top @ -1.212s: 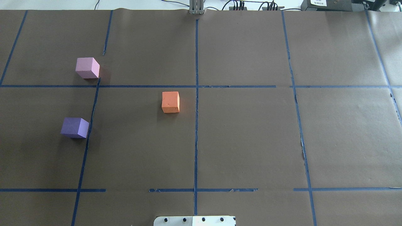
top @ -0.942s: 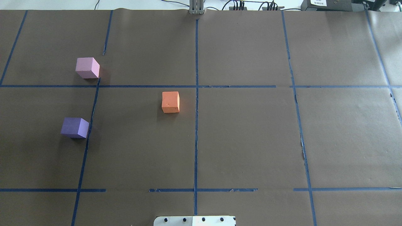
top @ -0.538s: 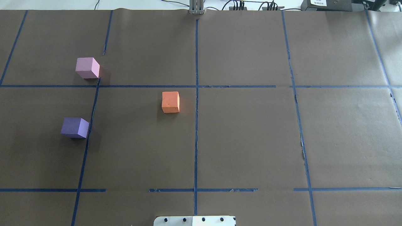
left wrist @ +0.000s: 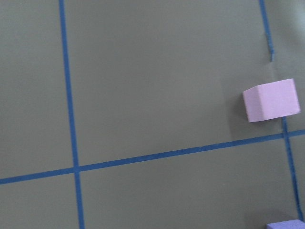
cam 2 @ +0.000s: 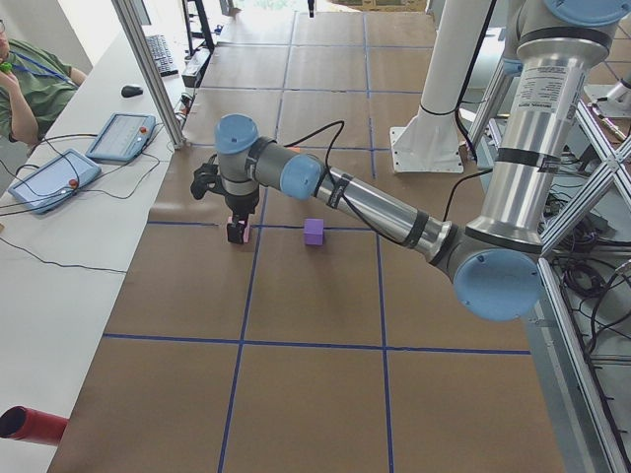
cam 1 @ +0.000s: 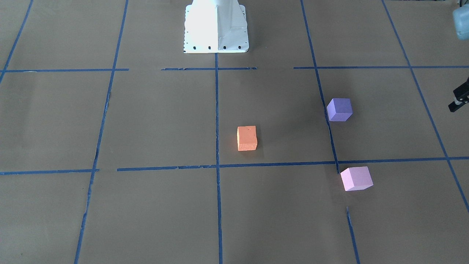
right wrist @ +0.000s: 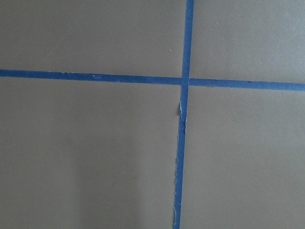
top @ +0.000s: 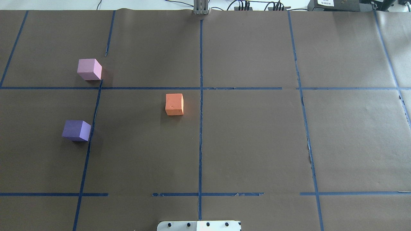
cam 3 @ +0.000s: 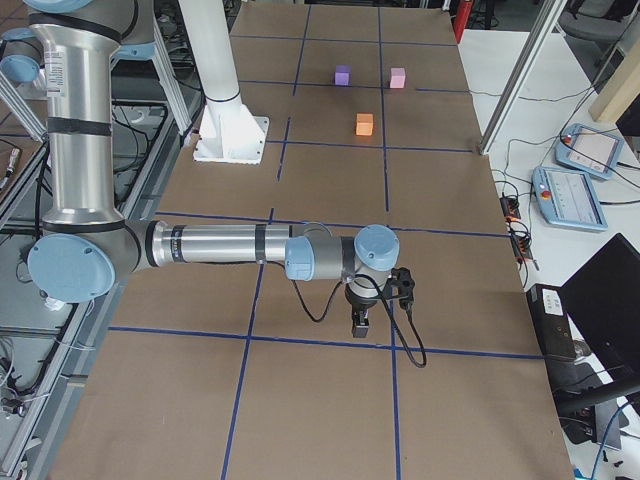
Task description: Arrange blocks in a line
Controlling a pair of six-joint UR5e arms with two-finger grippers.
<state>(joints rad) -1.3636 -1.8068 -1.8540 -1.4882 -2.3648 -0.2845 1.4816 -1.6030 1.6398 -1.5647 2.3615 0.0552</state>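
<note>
Three cubes sit apart on the brown paper. The orange block [top: 174, 104] [cam 1: 247, 138] is near the middle. The violet-purple block [top: 76, 130] [cam 1: 339, 109] and the pale pink block [top: 89, 69] [cam 1: 356, 178] lie on my left side. My left gripper [cam 2: 237, 233] hangs above the table's left end, beyond those two blocks. Only its tip [cam 1: 458, 99] shows at the front view's edge, so I cannot tell its state. The left wrist view shows the pink block [left wrist: 271, 100]. My right gripper [cam 3: 362, 322] hangs over bare paper at the far right end; I cannot tell its state.
The white robot base [top: 199, 225] [cam 1: 216, 25] stands at the table's near edge. Blue tape lines [top: 200, 96] form a grid on the paper. An operator [cam 2: 25, 89] sits beside teach pendants [cam 2: 118, 136] on a side table along the table's far side.
</note>
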